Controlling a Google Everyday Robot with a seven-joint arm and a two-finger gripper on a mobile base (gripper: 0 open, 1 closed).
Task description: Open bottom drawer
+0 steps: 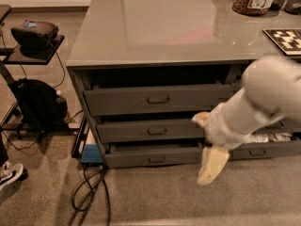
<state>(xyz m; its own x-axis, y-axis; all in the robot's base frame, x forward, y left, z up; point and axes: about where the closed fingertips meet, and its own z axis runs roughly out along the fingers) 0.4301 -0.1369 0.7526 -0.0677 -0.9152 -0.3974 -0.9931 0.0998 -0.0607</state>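
Bottom drawer [136, 159] is lowest in the cabinet's [164, 32] left stack, poking out a bit. Gripper [210, 168] hangs at its right end, clear of the handle [156, 159]. It's open.

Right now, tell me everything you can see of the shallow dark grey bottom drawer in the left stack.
The shallow dark grey metal bottom drawer is the lowest of three stacked under the grey countertop, just above the floor. Its front is flat and plain, with one small central bail handle. It sits level and slightly pulled out, showing a narrow strip of bare grey interior. Nothing grips the handle: the cream gripper hangs at the drawer's right end, and contact there cannot be judged.
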